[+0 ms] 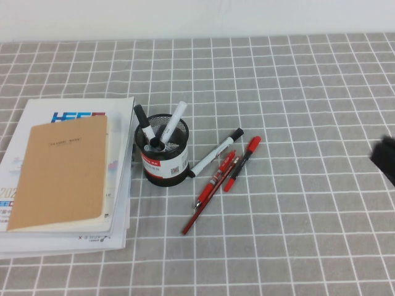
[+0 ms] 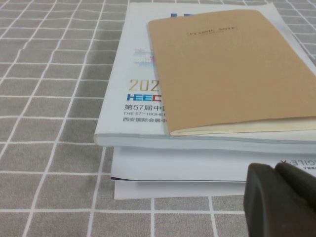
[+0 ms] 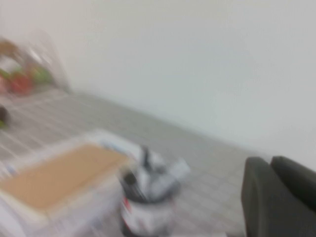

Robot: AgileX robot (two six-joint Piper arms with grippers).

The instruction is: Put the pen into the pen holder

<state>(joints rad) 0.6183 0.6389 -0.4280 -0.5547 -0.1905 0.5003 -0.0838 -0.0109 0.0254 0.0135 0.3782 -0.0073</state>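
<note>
Neither set of jaws was parted. The right gripper [image 1: 384, 159] sat at the table's right edge, well apart from the pens; the left gripper [image 2: 281, 197] hovered near the stacked booklets [image 2: 197, 148]. The pen [image 1: 173, 121] stood tilted inside the pen holder [image 1: 163, 159] — a longer white marker [image 1: 216, 152] lay just beside the holder.

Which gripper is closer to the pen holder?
Hard to call. The right gripper sits at the table's right edge, well clear of the pen holder; the left gripper is in front of the books' near edge.
</note>
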